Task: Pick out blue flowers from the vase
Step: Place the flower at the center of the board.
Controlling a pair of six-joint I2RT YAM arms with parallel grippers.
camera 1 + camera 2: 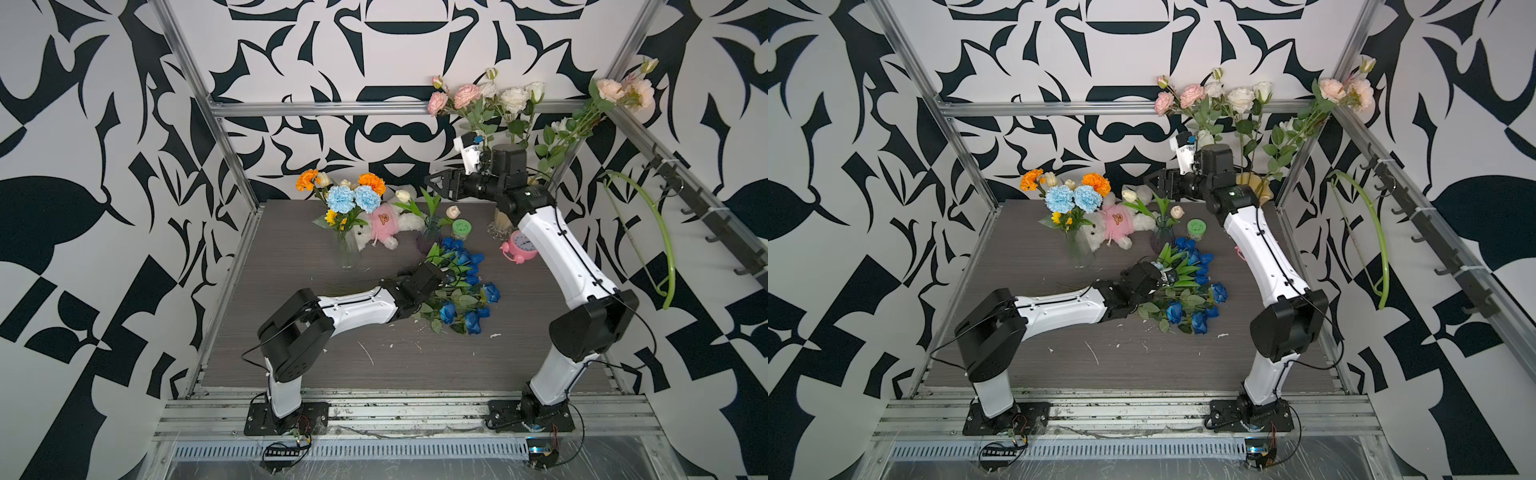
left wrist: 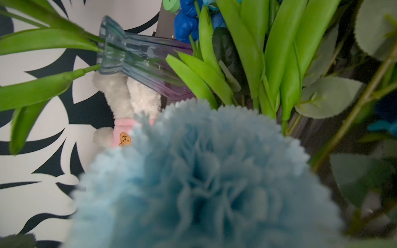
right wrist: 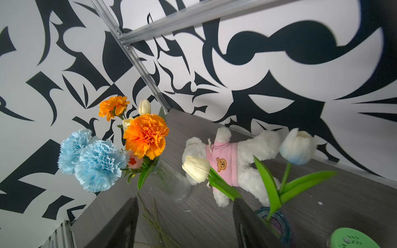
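Observation:
A pile of blue flowers [image 1: 469, 291], deep-blue roses and dark-blue tulips, lies mid-table. My left gripper [image 1: 445, 276] is low over its near-left side. In the left wrist view a pale-blue carnation head [image 2: 204, 171] fills the foreground and hides the jaws, which are shut on its stem. Two more pale-blue carnations [image 1: 353, 198] stand in the clear glass vase [image 1: 347, 249] with orange, yellow and white flowers. My right gripper [image 1: 436, 185] hangs open in the air behind the pile, its fingers [image 3: 120, 223] wide apart with nothing between them.
A small purple vase [image 1: 430, 239] holds white tulips beside a plush bear [image 1: 388, 226]. A green-lidded jar [image 1: 461, 228] and a pink alarm clock [image 1: 517, 245] stand behind the pile. The back-right vase [image 1: 500, 222] holds pink, white and peach roses. A green hoop [image 1: 660, 232] hangs on the right rail.

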